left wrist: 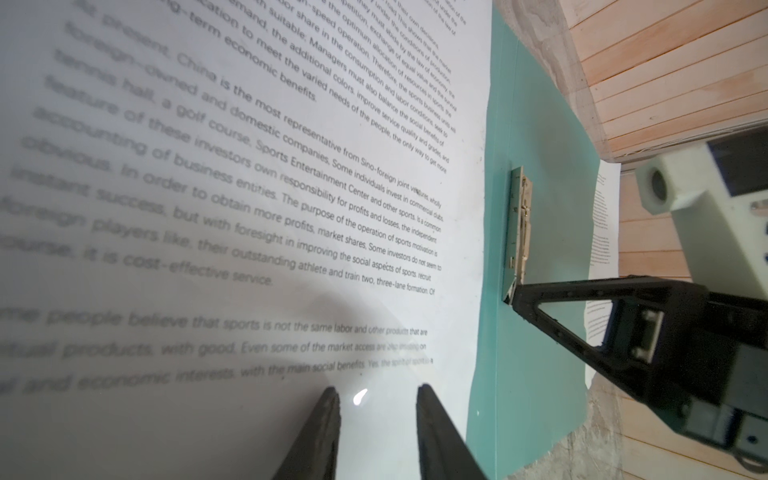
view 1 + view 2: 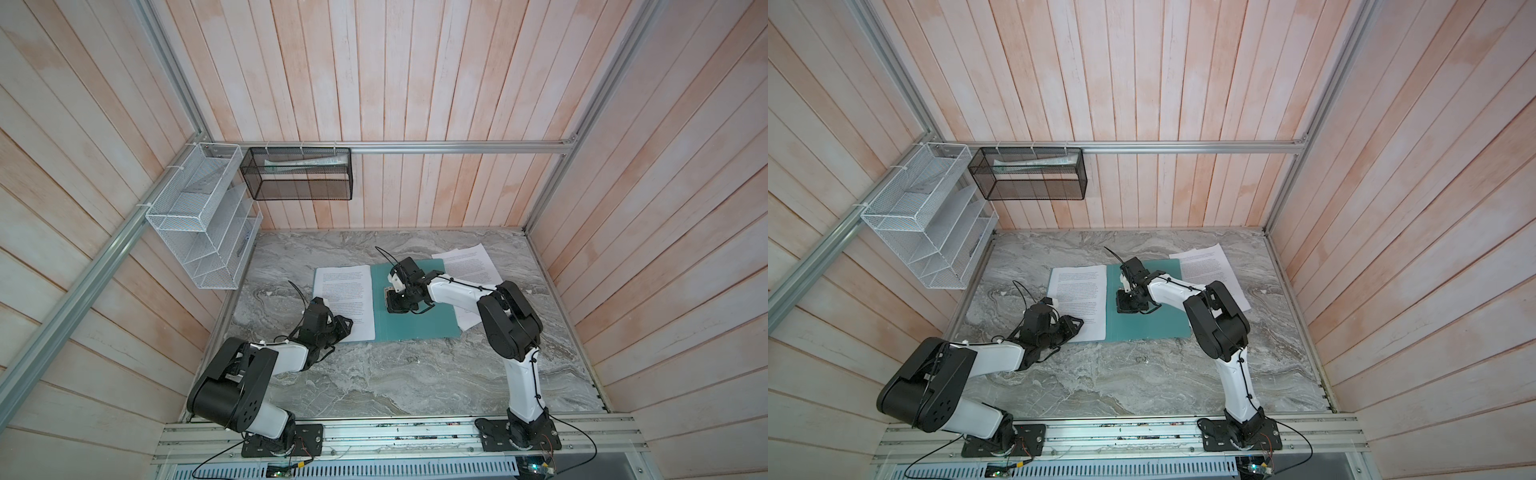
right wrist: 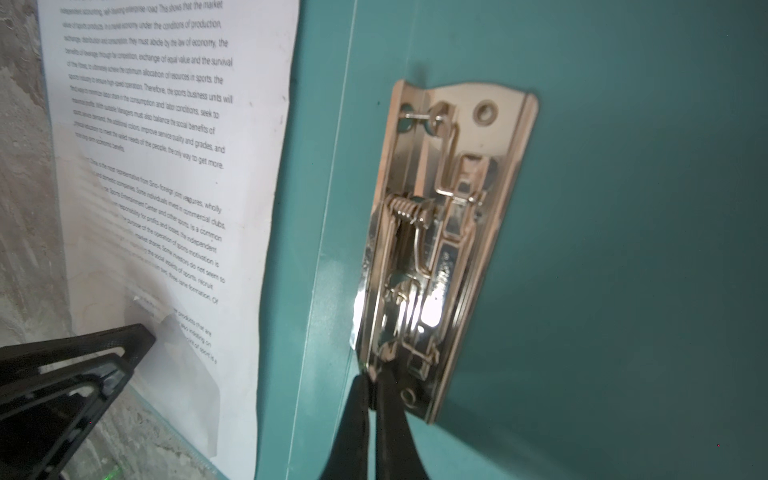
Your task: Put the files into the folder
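The left gripper (image 1: 378,397) has its fingers (image 1: 326,419) apart with nothing between them. The tips seem to rest on the bottom margin of a printed sheet (image 2: 343,299). That sheet lies flat on the left cover of the open teal folder (image 2: 415,324).

The right gripper (image 3: 376,380) is pinched together, its tips against one end of the silver clip (image 3: 449,232) on the folder. I cannot tell whether any metal sits between them.

Only the right wrist view shows the clip's spring and lever. In both top views the gripper hides most of the clip. The top views also show more sheets (image 2: 469,264) to the right of the folder, partly under the right arm.
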